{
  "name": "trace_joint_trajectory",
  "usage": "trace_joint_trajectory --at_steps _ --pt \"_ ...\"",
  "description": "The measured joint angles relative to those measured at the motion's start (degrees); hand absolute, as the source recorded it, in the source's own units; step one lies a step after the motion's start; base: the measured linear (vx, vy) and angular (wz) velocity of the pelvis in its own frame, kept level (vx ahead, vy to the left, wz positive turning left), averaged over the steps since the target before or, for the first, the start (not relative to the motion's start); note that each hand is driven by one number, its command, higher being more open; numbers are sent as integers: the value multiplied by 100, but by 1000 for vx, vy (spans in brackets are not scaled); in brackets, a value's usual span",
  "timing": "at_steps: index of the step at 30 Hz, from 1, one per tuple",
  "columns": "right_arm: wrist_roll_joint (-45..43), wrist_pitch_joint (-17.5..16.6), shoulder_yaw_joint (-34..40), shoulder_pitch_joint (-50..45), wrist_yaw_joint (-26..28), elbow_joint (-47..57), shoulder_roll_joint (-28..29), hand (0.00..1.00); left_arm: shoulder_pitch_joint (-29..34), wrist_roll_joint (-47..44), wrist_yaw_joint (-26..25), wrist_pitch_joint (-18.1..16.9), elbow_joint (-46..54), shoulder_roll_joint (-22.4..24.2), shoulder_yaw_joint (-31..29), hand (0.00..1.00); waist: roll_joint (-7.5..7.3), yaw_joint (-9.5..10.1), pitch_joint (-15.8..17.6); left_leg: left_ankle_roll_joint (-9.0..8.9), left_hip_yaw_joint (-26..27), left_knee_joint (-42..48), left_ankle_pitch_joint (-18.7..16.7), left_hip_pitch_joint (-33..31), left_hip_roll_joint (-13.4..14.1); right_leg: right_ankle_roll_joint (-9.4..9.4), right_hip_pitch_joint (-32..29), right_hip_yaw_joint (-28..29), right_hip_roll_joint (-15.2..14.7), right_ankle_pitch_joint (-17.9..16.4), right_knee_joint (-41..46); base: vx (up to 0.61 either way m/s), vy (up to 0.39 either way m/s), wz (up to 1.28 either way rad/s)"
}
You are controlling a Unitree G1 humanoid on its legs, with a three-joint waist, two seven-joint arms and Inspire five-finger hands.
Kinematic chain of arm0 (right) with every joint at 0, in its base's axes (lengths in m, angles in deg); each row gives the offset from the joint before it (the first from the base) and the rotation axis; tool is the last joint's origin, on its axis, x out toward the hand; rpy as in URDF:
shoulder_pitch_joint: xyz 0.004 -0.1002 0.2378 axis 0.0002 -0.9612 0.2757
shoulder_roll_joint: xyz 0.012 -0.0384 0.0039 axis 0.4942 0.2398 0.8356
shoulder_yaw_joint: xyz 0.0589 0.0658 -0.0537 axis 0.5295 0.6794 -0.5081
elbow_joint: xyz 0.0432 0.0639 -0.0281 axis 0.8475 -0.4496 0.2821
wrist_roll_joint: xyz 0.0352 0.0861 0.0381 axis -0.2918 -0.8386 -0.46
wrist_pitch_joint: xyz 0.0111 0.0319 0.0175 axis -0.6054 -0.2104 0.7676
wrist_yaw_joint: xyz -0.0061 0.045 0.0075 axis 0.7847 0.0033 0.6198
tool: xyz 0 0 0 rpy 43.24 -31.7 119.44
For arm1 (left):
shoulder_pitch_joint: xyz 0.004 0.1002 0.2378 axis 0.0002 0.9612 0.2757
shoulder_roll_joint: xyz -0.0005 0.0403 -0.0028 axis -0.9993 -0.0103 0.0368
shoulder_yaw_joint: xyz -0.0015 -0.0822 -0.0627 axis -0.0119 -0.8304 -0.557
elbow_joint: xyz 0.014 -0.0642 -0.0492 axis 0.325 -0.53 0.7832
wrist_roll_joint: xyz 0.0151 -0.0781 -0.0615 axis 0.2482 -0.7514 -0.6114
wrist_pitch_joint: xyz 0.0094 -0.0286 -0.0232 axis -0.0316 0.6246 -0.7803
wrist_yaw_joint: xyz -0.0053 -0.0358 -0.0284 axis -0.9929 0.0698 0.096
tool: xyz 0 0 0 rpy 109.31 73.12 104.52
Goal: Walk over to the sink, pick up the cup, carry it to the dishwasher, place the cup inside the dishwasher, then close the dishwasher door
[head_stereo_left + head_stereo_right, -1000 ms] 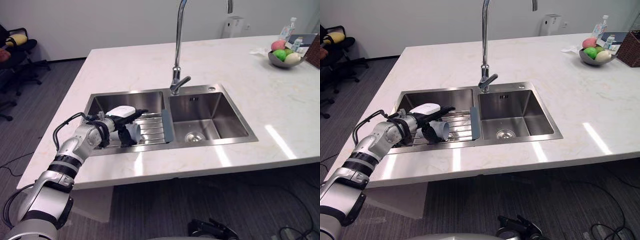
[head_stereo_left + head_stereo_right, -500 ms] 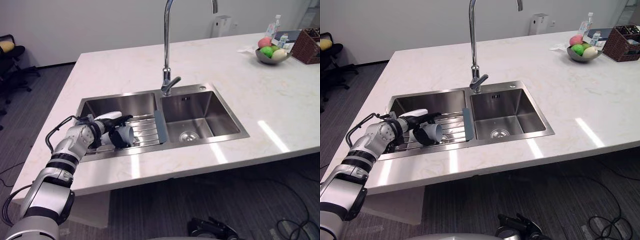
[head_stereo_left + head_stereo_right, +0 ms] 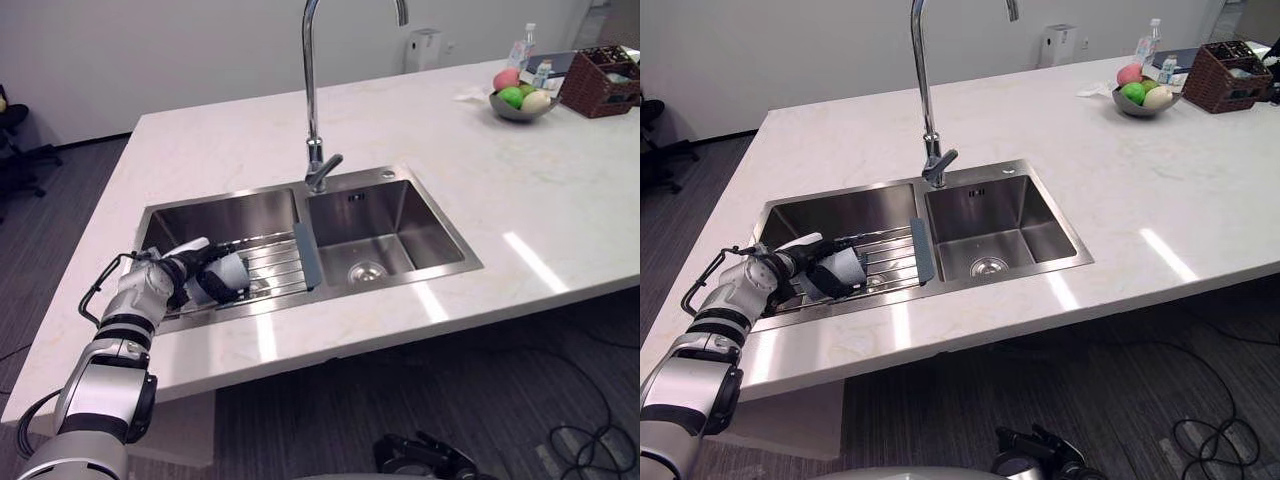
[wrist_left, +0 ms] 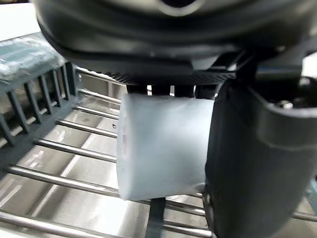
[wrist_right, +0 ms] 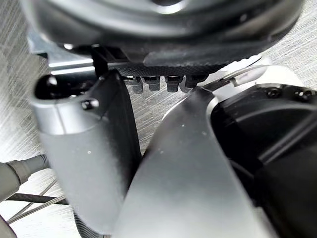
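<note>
My left hand (image 3: 193, 280) has its fingers curled round the cup (image 3: 231, 272), which I'm holding on its side over the sink rack (image 3: 272, 262), free end toward the right basin.

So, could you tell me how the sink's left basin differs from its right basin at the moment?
The left basin carries a wire rack across its front; the right basin has none. The left hand, curled round the pale cup, is over the left basin; the right basin holds nothing, its drain showing. Both are steel and rectangular.
</note>
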Motion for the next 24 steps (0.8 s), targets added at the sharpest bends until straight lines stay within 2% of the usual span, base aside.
trace_joint_trajectory --at_steps 5,7,10,14,15,18,21,24 --pt "2 -11 -7 41 0 -33 -6 100 171 -298 -349 -250 18 5 -6 0 17 -7 12 -3 -6 3 -2 -10 -1 1 -4 -8 -4 -3 0 -6 -3 0" --pt "0 -56 -11 36 -1 -35 -3 100 295 -629 -517 -343 53 11 -4 0 17 2 13 -2 -32 15 -2 -38 -3 1 -12 -31 -12 -3 0 -34 -16 6" --pt "-12 -134 -16 10 -35 -48 19 100 649 -1627 -944 -458 456 47 -64 0 11 46 16 9 -172 56 6 -135 -4 2 -15 -154 -58 -3 16 -32 -17 19" --pt "-97 -375 -20 -147 -167 -62 20 100 1064 -2877 -1773 -768 1537 295 -691 0 -13 326 22 48 -384 98 37 -267 -16 3 -2 -357 -94 -3 31 -39 -27 28" --pt "-118 -476 -26 -182 -273 -89 19 100 1279 -3309 -2175 -927 2124 431 -1074 0 -27 440 25 61 -485 98 62 -305 -26 3 22 -466 -110 -4 32 -50 -36 34" --pt "-125 -565 -32 -193 -496 -218 15 100 1822 -4002 -2795 -1162 3440 940 -1847 0 -63 637 19 84 -656 97 83 -310 -55 13 115 -612 -155 -34 28 -40 -12 30" --pt "-98 -552 -30 -194 -658 -313 12 100 2595 -4095 -3316 -1475 4724 1517 -2252 0 -115 872 19 111 -806 97 97 -295 -103 28 229 -752 -217 -52 0 -42 0 26" --pt "46 -552 -17 -185 -746 -391 3 100 3445 -4067 -3708 -1662 5476 1982 -2303 0 -212 1084 10 150 -1036 101 101 -335 -157 53 334 -949 -293 -73 -2 -53 8 36"
